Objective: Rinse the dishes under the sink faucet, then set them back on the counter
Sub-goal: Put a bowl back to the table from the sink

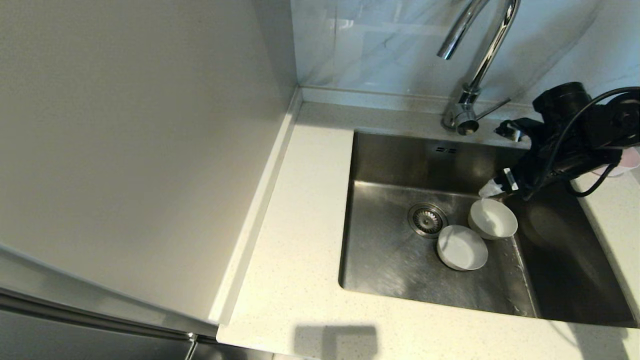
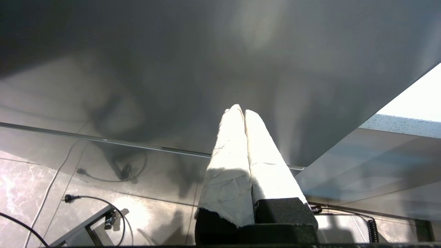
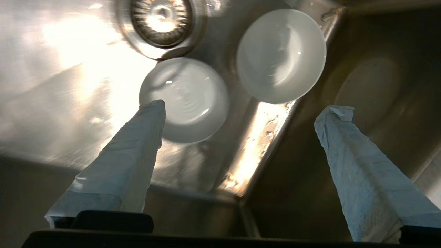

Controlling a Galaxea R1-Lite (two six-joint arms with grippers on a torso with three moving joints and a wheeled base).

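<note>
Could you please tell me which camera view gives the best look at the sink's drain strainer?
The head view: the drain strainer shows whole and sharp on the sink floor. The right wrist view shows it glaring and cut by the frame edge; the left wrist view misses it.

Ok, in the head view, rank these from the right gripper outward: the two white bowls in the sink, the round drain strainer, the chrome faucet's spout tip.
From the open right gripper:
1. White bowl toward the sink's right, just below the fingertips.
2. Second white bowl, nearer the sink's front.
3. Round drain strainer, mid-basin, to the left.
4. Chrome faucet spout tip, high over the sink's back.
</note>
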